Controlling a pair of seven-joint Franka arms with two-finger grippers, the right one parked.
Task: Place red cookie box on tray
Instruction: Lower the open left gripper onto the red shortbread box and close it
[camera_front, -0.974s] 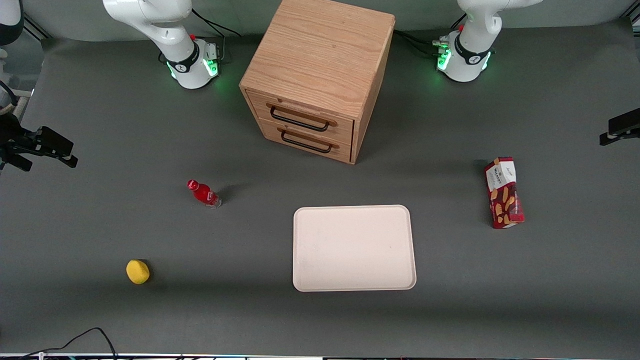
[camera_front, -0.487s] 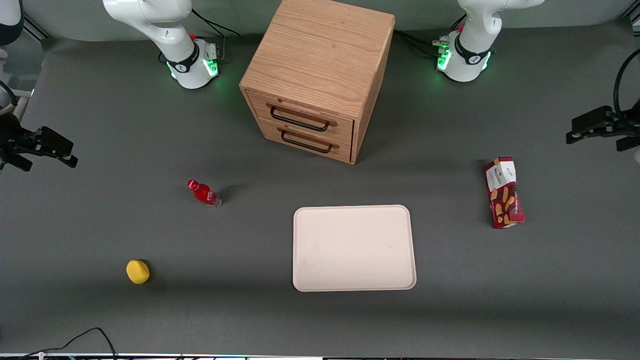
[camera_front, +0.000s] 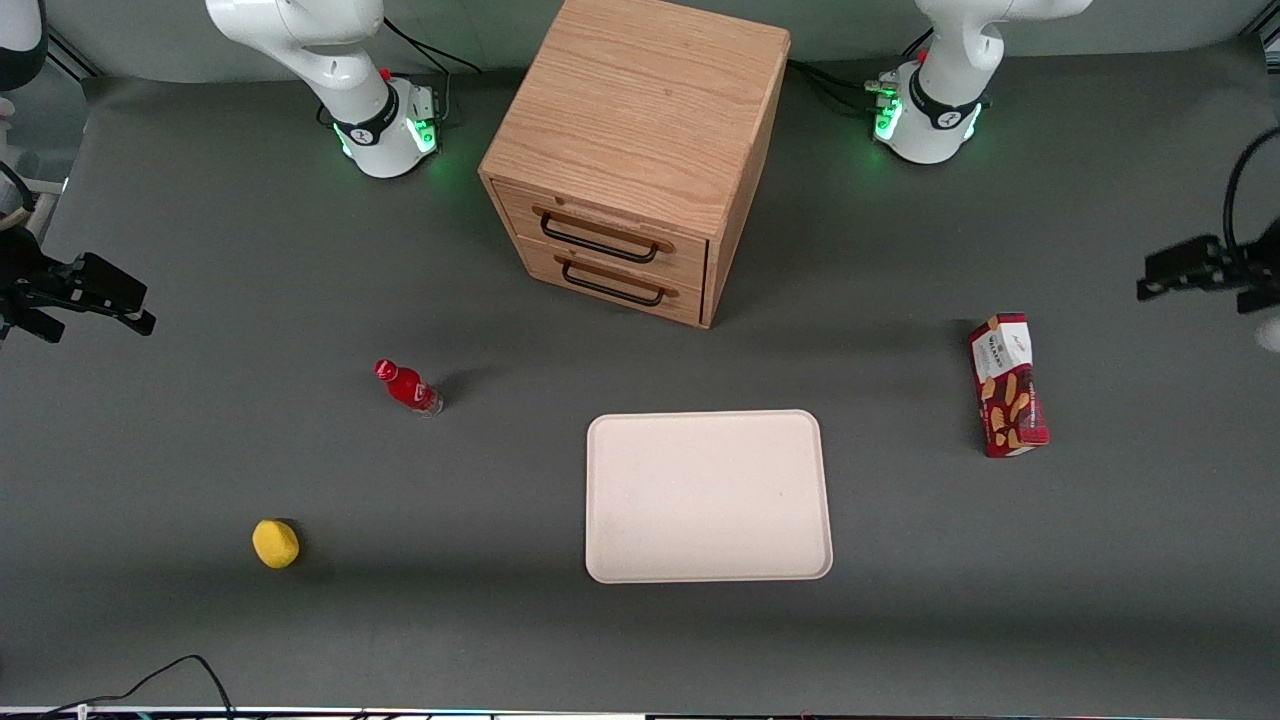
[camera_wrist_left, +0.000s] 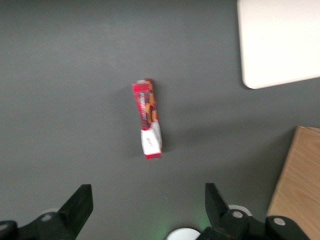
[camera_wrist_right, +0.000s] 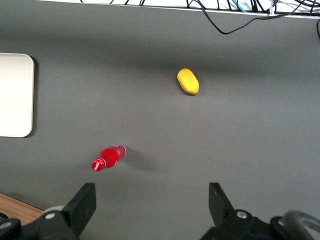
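Red cookie box (camera_front: 1008, 386) lies flat on the bench (camera_front: 200, 450), toward the working arm's end, well apart from the tray (camera_front: 708, 496) & not on it. Long axis runs roughly from the robot-base edge toward the front-camera edge; white end panel points to the robot-base edge, biscuit pics on the upper face. In the left wrist view the box (camera_wrist_left: 147, 119) sits alone on bare bench, w/ a corner of the tray (camera_wrist_left: 280, 40) and an edge of the wooden drawer cabinet (camera_wrist_left: 297, 185) also showing.

Tray is near the middle of the bench, closer to the front-camera edge than the cabinet (camera_front: 635, 150), nothing on it. Cabinet has 2 drawers, both closed, black handles.

Gripper (camera_front: 1190, 270) hangs above the bench at the working arm's end, near that edge, nearer the robot-base edge than the box, not touching it. Wrist view shows the gripper (camera_wrist_left: 145, 207) w/ fingers (camera_wrist_left: 80, 202) wide apart, nothing between them.

Toward the parked arm's end: small red bottle (camera_front: 406, 386) and a yellow lemon-like item (camera_front: 275, 543), the latter nearer the front-camera edge.
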